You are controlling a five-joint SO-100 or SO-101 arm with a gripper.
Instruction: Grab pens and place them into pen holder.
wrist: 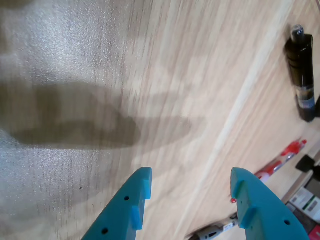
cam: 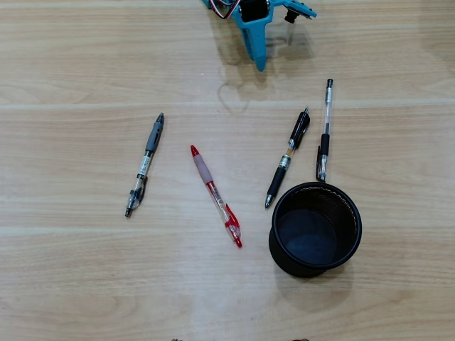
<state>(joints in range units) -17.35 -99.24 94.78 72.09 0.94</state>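
In the overhead view four pens lie on the wooden table: a grey and clear pen (cam: 145,163) at left, a red and clear pen (cam: 215,196) in the middle, a black pen with a gold band (cam: 288,157), and a clear pen with a black clip (cam: 325,129). The black wire-mesh pen holder (cam: 351,213) stands upright and empty just below the last two. My blue gripper (cam: 274,39) hovers at the top edge, apart from every pen. The wrist view shows the gripper (wrist: 191,181) open over bare wood, with the black pen (wrist: 301,75), red pen (wrist: 281,160) and grey pen (wrist: 215,231) at the right.
Bare wooden table (cam: 85,270) surrounds the pens on the left and along the bottom. Some boxes or labels (wrist: 306,200) show at the lower right corner of the wrist view, too cropped to identify.
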